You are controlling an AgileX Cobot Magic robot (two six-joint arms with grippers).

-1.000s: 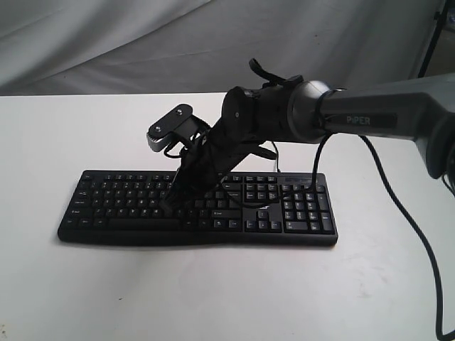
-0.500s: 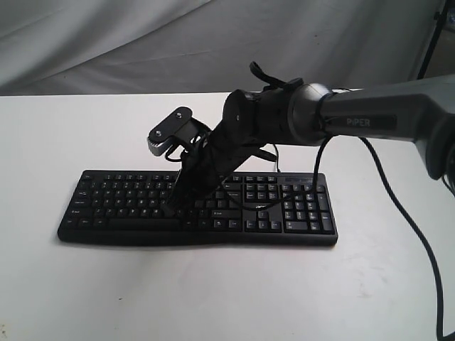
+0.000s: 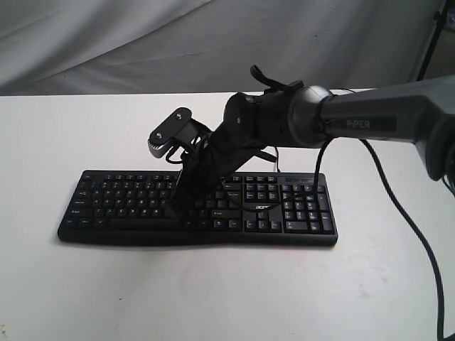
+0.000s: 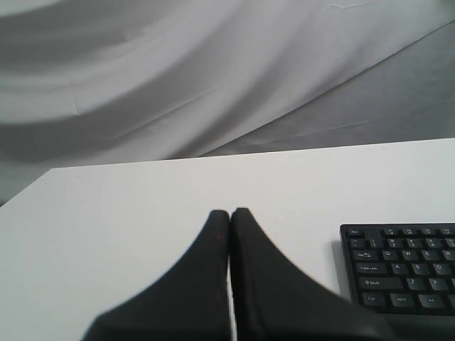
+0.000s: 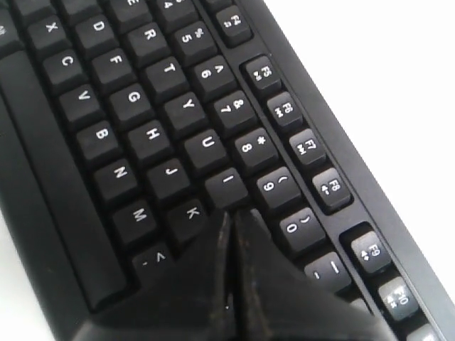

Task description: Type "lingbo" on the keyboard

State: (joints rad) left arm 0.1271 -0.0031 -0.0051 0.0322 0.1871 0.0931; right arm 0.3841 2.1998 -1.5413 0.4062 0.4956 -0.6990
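The black keyboard [image 3: 298,209] lies across the middle of the white table [image 3: 213,298]. My right arm reaches over it from the right. My right gripper [image 3: 175,210] is shut, its tips down among the letter keys. In the right wrist view the closed tips [image 5: 231,213] sit at the near edge of the I key [image 5: 226,186], beside the K key [image 5: 190,213]; the keys under the fingers are hidden. My left gripper [image 4: 229,212] is shut and empty over bare table, with the keyboard's end [image 4: 405,270] off to one side.
A grey cloth backdrop [image 3: 142,42] hangs behind the table. A black cable [image 3: 412,234] loops down from my right arm at the right side. A dark stand leg [image 3: 432,35] shows at the top right.
My right gripper tip has stayed in place, staying shut over the letter keys. The keyboard has not moved.
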